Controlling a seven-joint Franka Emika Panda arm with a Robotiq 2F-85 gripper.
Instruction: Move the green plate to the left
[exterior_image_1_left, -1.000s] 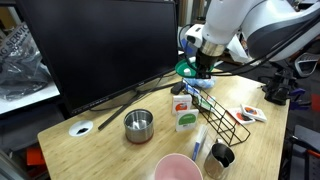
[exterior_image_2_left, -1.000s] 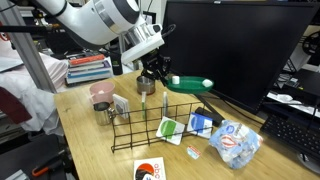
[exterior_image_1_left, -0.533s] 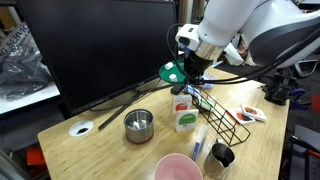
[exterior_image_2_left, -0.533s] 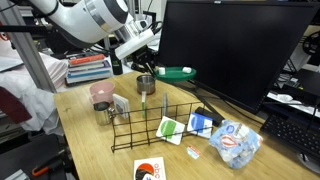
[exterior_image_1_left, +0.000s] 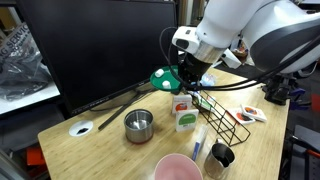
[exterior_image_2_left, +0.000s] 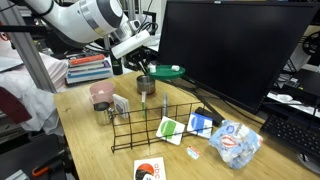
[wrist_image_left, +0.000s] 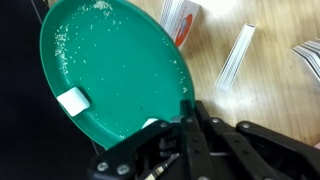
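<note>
The green plate (exterior_image_1_left: 163, 78) is a round shallow bright green dish held in the air above the wooden table, near level. It also shows in an exterior view (exterior_image_2_left: 165, 71) in front of the black monitor, above the steel bowl. In the wrist view the green plate (wrist_image_left: 110, 65) fills the upper left, with white crumbs and a small white piece on it. My gripper (exterior_image_1_left: 184, 76) (exterior_image_2_left: 147, 68) (wrist_image_left: 185, 112) is shut on the plate's rim.
A steel bowl (exterior_image_1_left: 138, 125) (exterior_image_2_left: 146, 85), a pale pink dish (exterior_image_1_left: 178, 168) (exterior_image_2_left: 101, 94), a black wire rack (exterior_image_1_left: 222, 120) (exterior_image_2_left: 160, 125), small cartons (exterior_image_1_left: 185, 115), a shiny steel cup (exterior_image_1_left: 221, 156) and a black monitor (exterior_image_1_left: 95, 45) (exterior_image_2_left: 235, 45) are on the wooden table (exterior_image_1_left: 95, 150).
My gripper has carried the green plate sideways across the table, leftward in both exterior views, from above the wire rack toward the steel bowl. The grip stays shut.
</note>
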